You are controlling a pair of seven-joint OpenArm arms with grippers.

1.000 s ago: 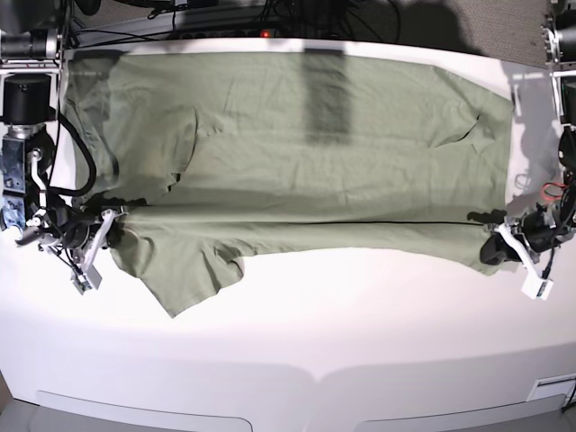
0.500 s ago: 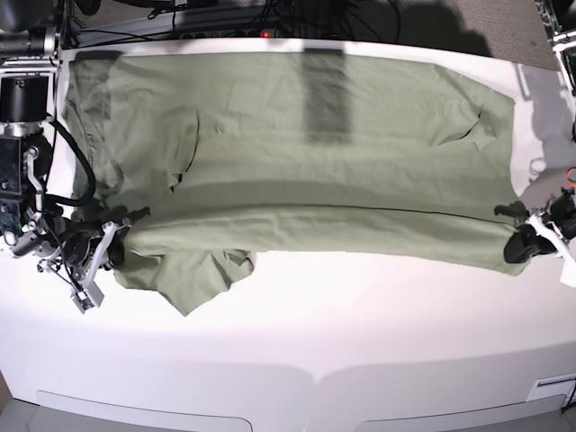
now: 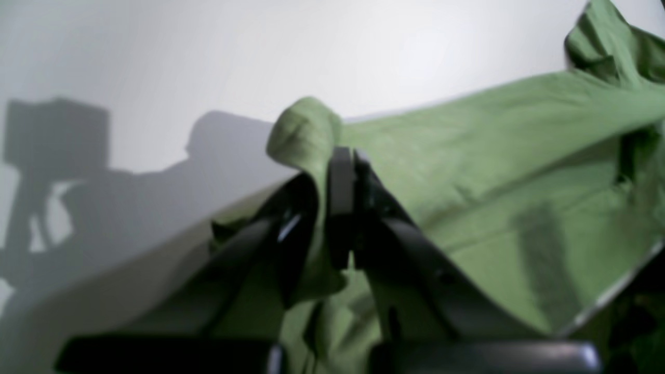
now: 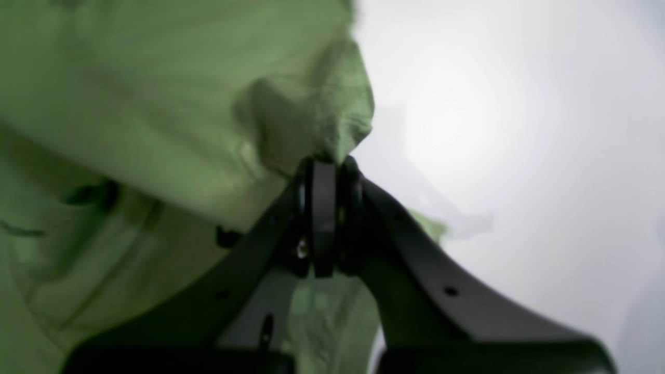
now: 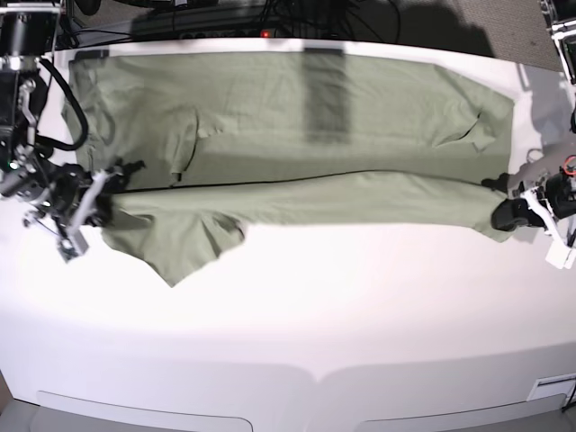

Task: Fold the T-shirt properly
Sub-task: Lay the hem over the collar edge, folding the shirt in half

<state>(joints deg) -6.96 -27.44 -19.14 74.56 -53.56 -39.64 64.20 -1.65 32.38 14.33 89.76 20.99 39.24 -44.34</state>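
The sage-green T-shirt (image 5: 297,126) lies stretched lengthwise across the far half of the white table (image 5: 297,324). Its near long edge is doubled over as a band (image 5: 342,200), and a sleeve flap (image 5: 189,252) droops toward me at the left. My left gripper (image 5: 506,214) is at the band's right end, and in the left wrist view it (image 3: 343,158) is shut on a bunched corner of the T-shirt (image 3: 467,156). My right gripper (image 5: 104,191) is at the band's left end. The right wrist view shows it (image 4: 324,169) shut on the cloth (image 4: 182,119).
Dark cables and equipment (image 5: 225,18) run along the table's far edge. The right arm's body (image 5: 22,135) stands at the left margin, the left arm's wrist (image 5: 558,193) at the right margin. The table's rounded front edge (image 5: 315,378) is near me.
Both grippers have carried the held edge toward the far side of the table. The doubled band now lies further back over the shirt, and the sleeve flap has shifted with it.
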